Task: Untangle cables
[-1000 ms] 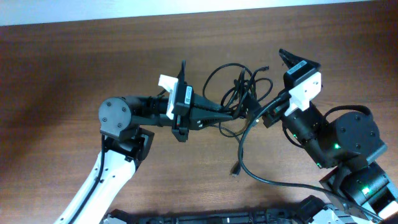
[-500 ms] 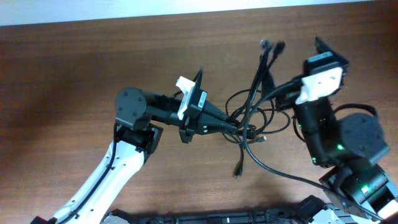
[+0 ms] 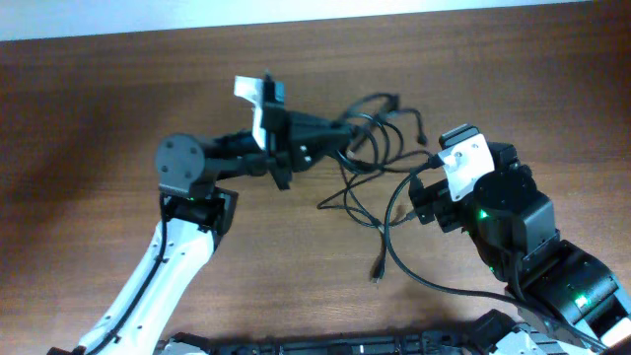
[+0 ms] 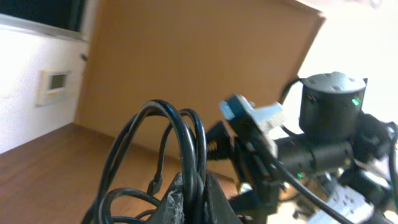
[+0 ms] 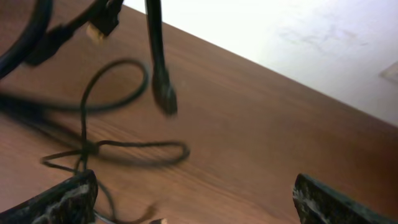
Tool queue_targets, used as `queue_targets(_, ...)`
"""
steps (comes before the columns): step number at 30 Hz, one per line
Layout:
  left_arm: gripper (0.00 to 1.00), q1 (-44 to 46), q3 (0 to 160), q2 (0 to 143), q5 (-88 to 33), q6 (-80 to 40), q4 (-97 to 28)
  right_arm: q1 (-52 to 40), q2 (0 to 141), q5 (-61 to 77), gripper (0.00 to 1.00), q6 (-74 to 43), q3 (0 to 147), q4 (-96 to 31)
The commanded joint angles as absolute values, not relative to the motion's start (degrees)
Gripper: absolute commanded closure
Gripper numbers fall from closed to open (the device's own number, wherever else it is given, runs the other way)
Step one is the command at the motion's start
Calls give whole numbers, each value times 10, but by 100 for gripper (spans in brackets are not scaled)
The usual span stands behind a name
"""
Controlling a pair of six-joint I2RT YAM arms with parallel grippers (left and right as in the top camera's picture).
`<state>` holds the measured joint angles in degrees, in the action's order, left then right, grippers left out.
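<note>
While the left end effector is pinched shut on a raised bundle of black cables, loose strands trail from it across the wooden bench. They lie just in front of the right end effector, which gapes wide and holds nothing. The longest strand runs from the bundle toward the near bench edge. The right arm is nearer those free strands. No container shows.

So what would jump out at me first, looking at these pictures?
Probably the tangle of black cables, pinched in loops by the shut left gripper over the middle of the brown table. After that, the right gripper just to their right, wide open and empty, facing a few loose strands that lie on the wood.
</note>
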<state>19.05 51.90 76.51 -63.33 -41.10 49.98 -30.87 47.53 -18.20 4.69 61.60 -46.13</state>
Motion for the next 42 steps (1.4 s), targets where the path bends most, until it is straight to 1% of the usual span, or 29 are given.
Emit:
queue_targets(1, 100, 162, 519, 764, -610, -454, 503, -307, 472, -101, 1, -3, 618, -450)
queue_targets(4, 100, 162, 519, 764, -600, -454, 503, -307, 472, 5, 1, -55, 618, -363)
queue_targets(7, 100, 162, 519, 764, -586, -454, 503, -307, 473, 69, 1, -119, 618, -277)
queue_targets(11, 100, 165, 519, 764, -571, -454, 503, -307, 480, 71, 1, -184, 618, -262)
queue_targets(13, 100, 175, 519, 764, -567, -454, 505, -307, 493, 68, 1, -190, 618, -261)
queue_targets(17, 100, 203, 519, 764, -568, -454, 505, -307, 549, -7, 1, -190, 618, -262)
queue_targets(20, 100, 204, 519, 764, -577, -454, 505, -307, 575, -79, 1, -190, 618, -266)
queue_targets(23, 100, 204, 519, 764, -585, -454, 507, -307, 577, -178, 1, -190, 618, -306)
queue_targets(25, 100, 204, 519, 764, -592, -456, 537, -307, 577, -220, 1, -190, 618, -339)
queue_targets(28, 100, 203, 519, 764, -591, -456, 579, -307, 576, -249, 1, -189, 618, -380)
queue_targets(30, 100, 192, 519, 764, -591, -459, 585, -307, 566, -269, 1, -189, 618, -412)
queue_targets(32, 100, 177, 519, 764, -591, -478, 585, -307, 551, -277, 1, -189, 618, -419)
queue_targets(38, 100, 144, 519, 764, -591, -515, 658, -307, 502, -308, 1, -182, 618, -453)
queue_targets(42, 100, 138, 519, 764, -591, -519, 660, -307, 477, -328, 1, -183, 618, -482)
